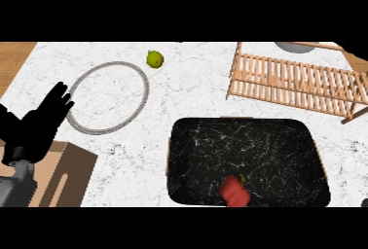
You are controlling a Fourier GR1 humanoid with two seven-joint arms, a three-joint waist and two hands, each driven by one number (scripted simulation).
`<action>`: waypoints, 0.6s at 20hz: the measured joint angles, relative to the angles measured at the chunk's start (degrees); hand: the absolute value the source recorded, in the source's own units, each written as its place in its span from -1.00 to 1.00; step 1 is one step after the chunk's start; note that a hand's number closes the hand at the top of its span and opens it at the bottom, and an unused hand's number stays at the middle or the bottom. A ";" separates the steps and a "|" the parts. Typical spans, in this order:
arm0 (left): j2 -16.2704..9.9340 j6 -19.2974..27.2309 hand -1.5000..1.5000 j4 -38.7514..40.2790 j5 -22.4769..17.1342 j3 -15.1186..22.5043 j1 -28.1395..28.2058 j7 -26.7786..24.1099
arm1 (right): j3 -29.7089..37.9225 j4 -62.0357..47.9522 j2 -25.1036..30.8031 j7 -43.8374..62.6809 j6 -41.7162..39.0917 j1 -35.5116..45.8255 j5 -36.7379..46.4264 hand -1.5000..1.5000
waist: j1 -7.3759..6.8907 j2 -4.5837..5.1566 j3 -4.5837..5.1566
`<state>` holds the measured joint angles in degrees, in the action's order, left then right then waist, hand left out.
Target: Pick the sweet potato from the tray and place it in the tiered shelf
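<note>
At the near edge of the tray, the sweet potato waits untouched

Fingers [57, 95] of the left hand [39, 124] stand straight and slightly apart, pointing far, holding nothing; it rests at the left edge, beside a brown box [64, 172], seemingly parked clear of the work. Only a bit of the right hand or arm shows, at the top right corner. Rightward, the black marbled tray [244, 138] holds only the reddish sweet potato [235, 192], lying at its near rim, so the pick looks not yet begun. Farther right, the slatted wooden tiered shelf [295, 80] shows nothing on its visible slats, well apart from the tray. A metal ring [108, 97] lies on the counter [187, 87] with a green fruit [155, 59] just beyond it
</note>
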<state>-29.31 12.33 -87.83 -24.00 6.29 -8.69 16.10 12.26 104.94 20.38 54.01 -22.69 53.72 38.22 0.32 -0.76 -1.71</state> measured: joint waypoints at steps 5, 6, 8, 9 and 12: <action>0.09 -0.59 0.00 -0.08 -0.36 0.12 -0.43 -0.18 | 2.35 -7.00 4.36 -3.43 -3.40 1.83 -2.66 1.00 | -0.58 0.25 0.04; 0.14 -0.54 0.00 -0.01 -0.28 0.19 -0.50 -0.23 | 2.76 -8.14 5.17 -4.19 -3.85 1.92 -2.92 1.00 | -0.65 0.29 0.02; 0.22 -0.31 0.00 0.02 0.05 0.39 -0.67 -0.20 | 2.84 -10.09 6.22 -5.04 -4.50 2.13 -2.95 1.00 | -0.81 0.31 0.01; 0.25 -0.42 0.00 0.04 0.08 0.46 -0.83 -0.32 | 2.90 -11.25 6.70 -5.86 -4.37 2.13 -2.74 1.00 | -0.96 0.38 0.01; 0.42 -0.36 0.00 0.12 0.21 0.73 -1.26 -0.39 | 3.20 -14.78 7.96 -7.58 -3.77 2.79 -2.06 1.00 | -1.38 0.52 0.00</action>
<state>-28.89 11.97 -87.71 -23.79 7.03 -9.95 15.71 15.46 90.16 28.34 46.43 -26.46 56.52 36.16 -1.06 -0.25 -1.71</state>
